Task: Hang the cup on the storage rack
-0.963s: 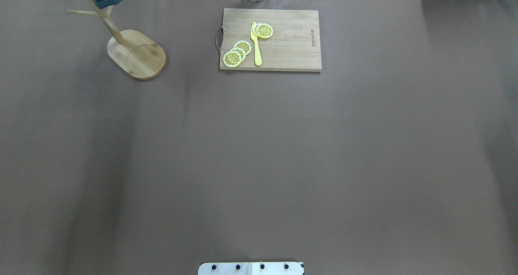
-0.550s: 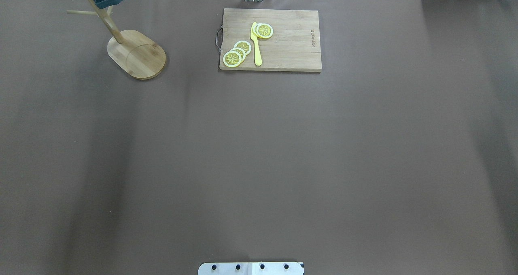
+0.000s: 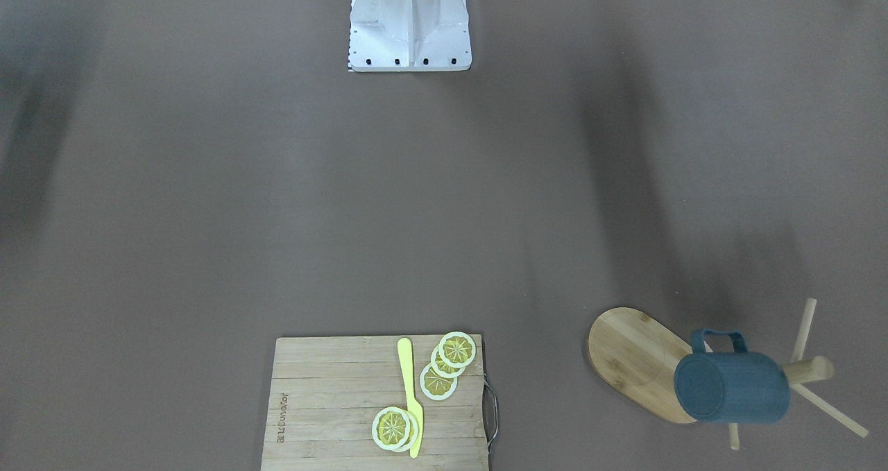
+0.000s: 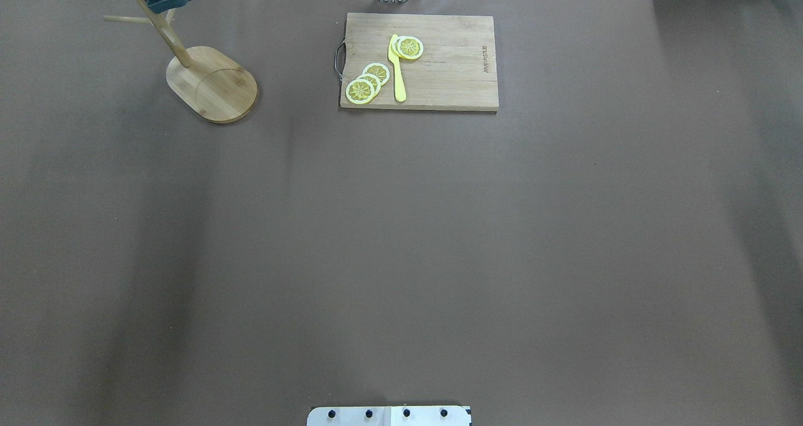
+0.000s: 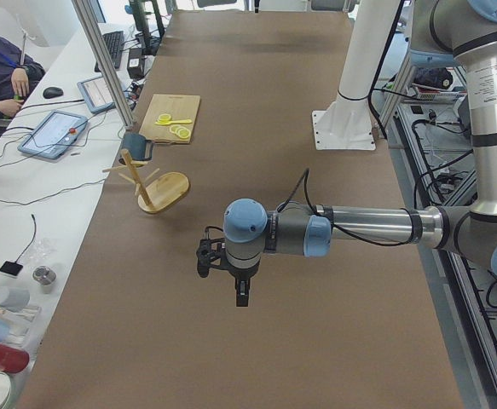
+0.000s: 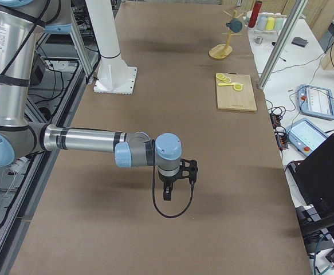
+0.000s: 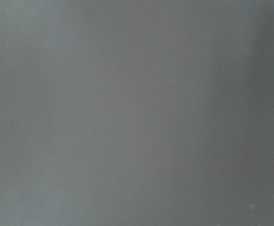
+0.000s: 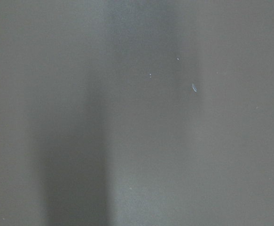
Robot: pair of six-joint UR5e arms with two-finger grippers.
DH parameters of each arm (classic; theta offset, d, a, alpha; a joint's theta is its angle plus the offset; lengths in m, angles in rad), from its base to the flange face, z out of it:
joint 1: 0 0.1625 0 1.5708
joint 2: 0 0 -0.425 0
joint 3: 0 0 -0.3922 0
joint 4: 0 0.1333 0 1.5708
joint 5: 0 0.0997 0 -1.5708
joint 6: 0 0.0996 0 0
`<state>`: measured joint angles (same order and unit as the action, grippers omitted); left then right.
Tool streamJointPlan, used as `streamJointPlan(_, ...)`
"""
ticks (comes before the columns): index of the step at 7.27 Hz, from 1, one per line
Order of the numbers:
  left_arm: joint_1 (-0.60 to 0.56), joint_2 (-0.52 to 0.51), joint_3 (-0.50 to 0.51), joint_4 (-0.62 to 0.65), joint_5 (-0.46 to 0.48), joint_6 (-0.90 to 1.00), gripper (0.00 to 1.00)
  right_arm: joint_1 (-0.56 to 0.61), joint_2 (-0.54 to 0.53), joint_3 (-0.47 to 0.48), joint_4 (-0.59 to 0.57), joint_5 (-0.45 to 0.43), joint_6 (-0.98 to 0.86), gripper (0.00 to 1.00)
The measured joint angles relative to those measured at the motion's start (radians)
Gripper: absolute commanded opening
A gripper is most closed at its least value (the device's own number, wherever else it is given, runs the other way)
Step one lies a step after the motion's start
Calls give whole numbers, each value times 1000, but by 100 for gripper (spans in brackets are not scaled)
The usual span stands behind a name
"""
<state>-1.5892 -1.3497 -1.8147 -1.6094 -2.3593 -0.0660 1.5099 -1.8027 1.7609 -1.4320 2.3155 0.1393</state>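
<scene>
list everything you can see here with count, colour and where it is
cup: one, slate-blue, hanging on a storage rack peg
storage rack: one, light bamboo, table's far left
cutting board: one, wooden, table's far middle
lemon slices: five, yellow, on the cutting board
knife: one, yellow, on the cutting board
tablets: two, grey, side bench
person: one, dark top, at the side bench
left gripper: one, black, above the table
right gripper: one, black, above the table
</scene>
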Motion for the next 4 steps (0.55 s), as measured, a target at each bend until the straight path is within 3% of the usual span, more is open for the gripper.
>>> streamJointPlan(4,0,0,-1,1,-1,-1,99,0,-4,-2,7,-1,-2,100)
